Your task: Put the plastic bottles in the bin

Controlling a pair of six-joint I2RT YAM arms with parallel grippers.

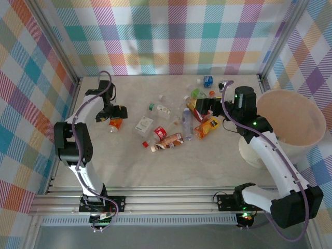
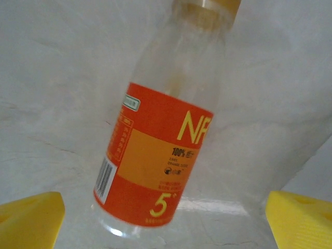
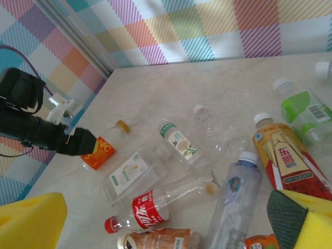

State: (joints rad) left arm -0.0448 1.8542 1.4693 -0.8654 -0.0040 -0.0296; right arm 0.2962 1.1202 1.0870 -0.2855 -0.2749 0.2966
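Straddling the orange-label bottle point(image 2: 155, 166), left gripper point(image 2: 166, 220) is spread wide; label print is resolved by left wrist view, blurred from top. Right gripper point(image 1: 210, 110) is spread above plastic bottles point(image 1: 161, 132), mid-table. Bin point(image 1: 306, 148) is stood right.

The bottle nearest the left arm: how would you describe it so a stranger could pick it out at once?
Look at the left half of the table, where the left gripper hangs open. Right by its fingers lies the orange-labelled bottle, clear plastic with a yellow-orange cap. It lies alone, apart from the heap of bottles in the middle.
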